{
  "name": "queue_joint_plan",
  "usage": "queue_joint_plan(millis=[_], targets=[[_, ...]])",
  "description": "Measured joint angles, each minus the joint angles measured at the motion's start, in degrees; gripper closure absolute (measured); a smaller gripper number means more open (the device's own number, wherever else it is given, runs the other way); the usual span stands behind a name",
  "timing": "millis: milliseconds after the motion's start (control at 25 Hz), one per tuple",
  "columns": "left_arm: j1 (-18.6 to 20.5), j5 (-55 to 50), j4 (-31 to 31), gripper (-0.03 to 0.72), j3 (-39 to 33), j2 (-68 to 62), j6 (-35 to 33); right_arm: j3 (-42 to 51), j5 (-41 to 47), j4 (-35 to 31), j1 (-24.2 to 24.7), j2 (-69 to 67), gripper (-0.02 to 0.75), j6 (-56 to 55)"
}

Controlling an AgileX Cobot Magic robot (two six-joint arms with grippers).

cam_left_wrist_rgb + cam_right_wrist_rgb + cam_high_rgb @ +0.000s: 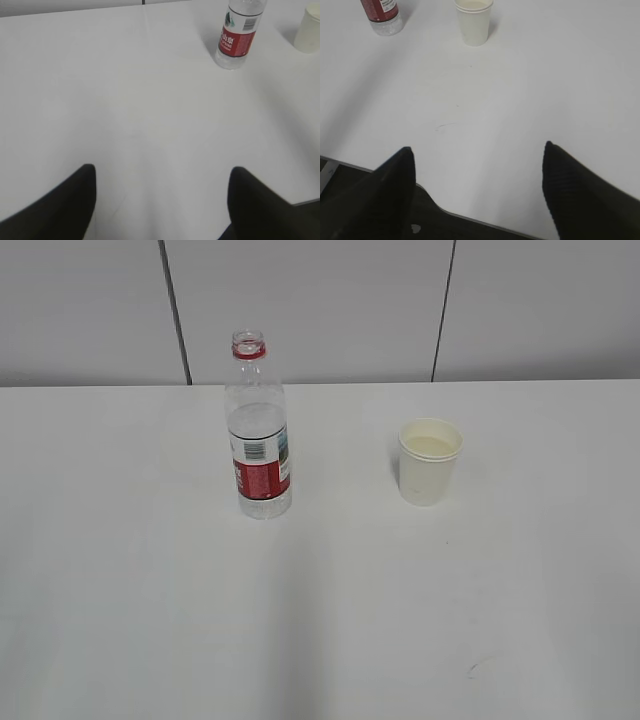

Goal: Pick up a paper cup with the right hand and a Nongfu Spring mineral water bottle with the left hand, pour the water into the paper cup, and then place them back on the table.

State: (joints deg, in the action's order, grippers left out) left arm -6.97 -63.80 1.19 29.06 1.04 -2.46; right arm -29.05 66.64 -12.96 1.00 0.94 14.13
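Observation:
The Nongfu Spring bottle [259, 430] stands upright and uncapped on the white table [150, 590], left of centre, partly filled with water. It also shows in the left wrist view [237, 35] and the right wrist view [382, 14]. The white paper cup [429, 461] stands upright to its right, apart from it; it shows in the right wrist view [474, 21] and at the left wrist view's edge [309, 29]. My left gripper [162, 172] is open and empty, far short of the bottle. My right gripper [477, 150] is open and empty near the table's front edge. Neither arm shows in the exterior view.
A small dark scuff mark [478, 668] lies on the table near the front right, also in the right wrist view [445, 126]. The table's front edge [485, 222] runs below my right gripper. A grey panelled wall [320, 310] stands behind the table.

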Motion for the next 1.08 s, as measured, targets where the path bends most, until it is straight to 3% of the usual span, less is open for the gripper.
queue_joint_plan(millis=[1080], targets=[[0.0,0.0,0.0,0.189,0.0,0.0,0.0,0.0,0.0,0.0,0.0,0.0,0.147,-0.1]])
